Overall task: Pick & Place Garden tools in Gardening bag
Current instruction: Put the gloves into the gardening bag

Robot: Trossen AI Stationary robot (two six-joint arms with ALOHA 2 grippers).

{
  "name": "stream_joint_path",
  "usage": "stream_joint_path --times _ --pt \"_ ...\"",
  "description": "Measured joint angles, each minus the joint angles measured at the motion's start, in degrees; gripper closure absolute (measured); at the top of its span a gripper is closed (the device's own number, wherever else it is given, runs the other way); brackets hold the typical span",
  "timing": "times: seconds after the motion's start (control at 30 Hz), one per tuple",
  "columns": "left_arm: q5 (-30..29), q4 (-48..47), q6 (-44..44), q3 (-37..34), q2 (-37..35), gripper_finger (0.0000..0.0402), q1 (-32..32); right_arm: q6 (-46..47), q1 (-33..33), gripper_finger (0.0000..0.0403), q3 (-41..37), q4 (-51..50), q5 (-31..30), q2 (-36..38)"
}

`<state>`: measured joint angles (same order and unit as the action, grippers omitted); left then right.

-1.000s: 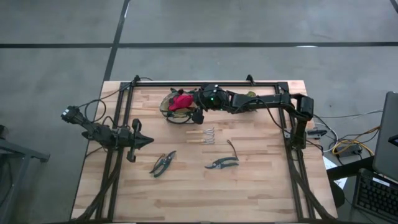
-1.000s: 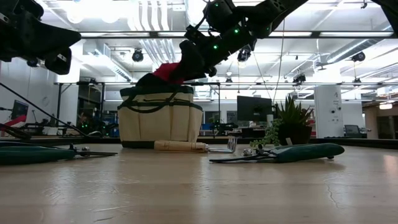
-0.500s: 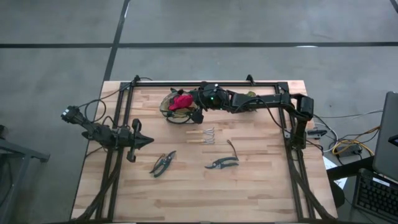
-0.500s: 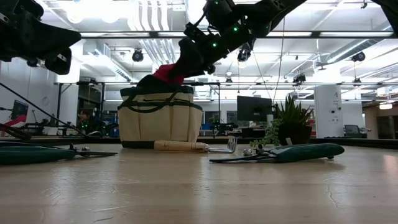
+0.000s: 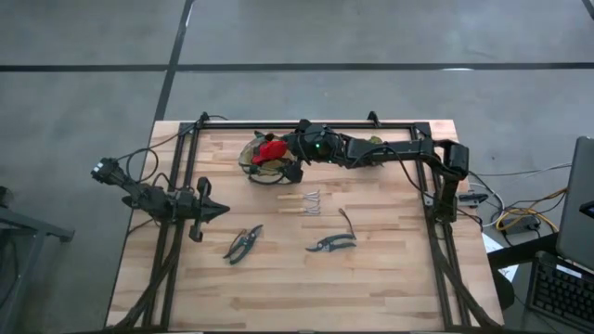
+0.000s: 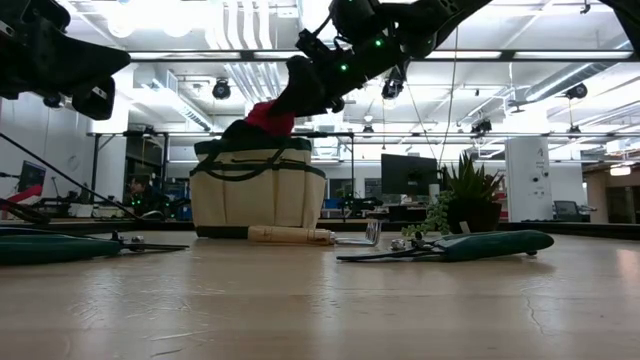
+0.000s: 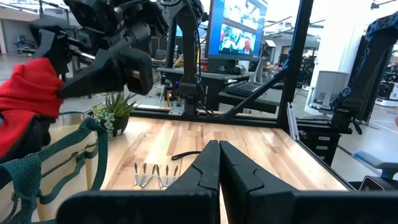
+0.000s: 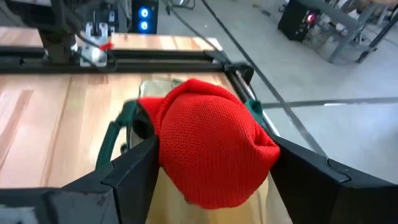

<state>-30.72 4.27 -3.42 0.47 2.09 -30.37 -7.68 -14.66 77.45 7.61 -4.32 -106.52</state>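
Near the bench's far edge, the right gripper (image 5: 283, 153) hangs over the round tan fabric gardening bag with green trim (image 6: 257, 188), jaws part open around a red knitted fabric piece (image 8: 211, 146). The left gripper (image 5: 215, 211), jaws pressed together, waits near the left edge.

Red knit piece (image 8: 211, 143) above tan bag (image 6: 257, 192); two rakes, two shears (image 5: 243, 243) flat on table.
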Motion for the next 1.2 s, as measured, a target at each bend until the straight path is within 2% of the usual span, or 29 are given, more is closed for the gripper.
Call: stream_joint_path --times 0.53,0.7,1.0,1.2 --pt "0.0 0.0 0.0 0.0 0.0 0.0396 0.0 0.3 0.0 0.0133 0.0 2.1 -0.3 1.2" --pt "0.0 0.0 0.0 0.0 0.0 0.0396 0.0 0.2 0.0 0.0112 0.0 2.5 -0.3 1.2" --pt "0.0 0.0 0.0 0.0 0.0 0.0396 0.0 1.1 -0.1 0.0046 0.0 2.7 -0.3 1.3" --pt "0.0 0.0 0.0 0.0 0.0 0.0396 0.0 1.3 -0.1 0.0039 0.0 0.5 -0.5 1.4"
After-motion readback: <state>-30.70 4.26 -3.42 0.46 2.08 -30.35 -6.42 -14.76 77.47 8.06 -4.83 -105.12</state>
